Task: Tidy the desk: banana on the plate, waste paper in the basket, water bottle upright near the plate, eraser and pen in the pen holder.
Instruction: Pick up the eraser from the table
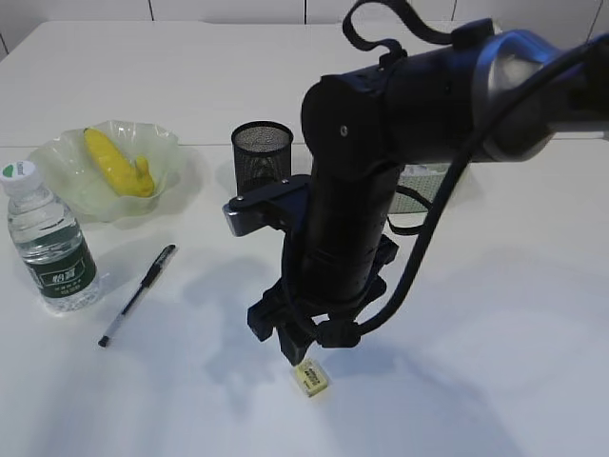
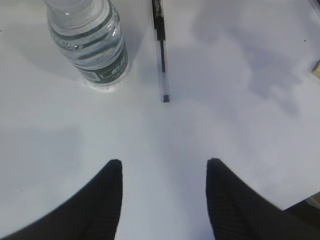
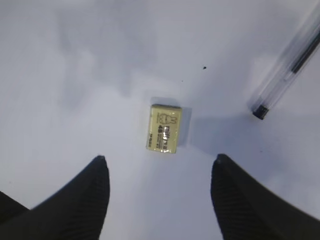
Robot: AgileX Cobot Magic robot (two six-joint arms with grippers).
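Note:
A small yellow eraser (image 1: 311, 378) (image 3: 163, 128) lies flat on the white desk. My right gripper (image 1: 293, 352) (image 3: 157, 160) hangs just above it, open, its fingers either side of the eraser without touching it. The pen (image 1: 138, 293) (image 2: 161, 45) (image 3: 287, 75) lies loose on the desk. The banana (image 1: 119, 164) rests on the green plate (image 1: 57, 157). Next to the plate the water bottle (image 1: 48, 243) (image 2: 92, 40) stands upright. My left gripper (image 2: 164, 162) is open over bare desk near the pen's tip. No waste paper is in view.
The black mesh pen holder (image 1: 262, 152) stands behind the right arm. A pale mesh basket (image 1: 423, 181) is partly hidden by that arm. The eraser's corner (image 2: 316, 68) shows at the right edge of the left wrist view.

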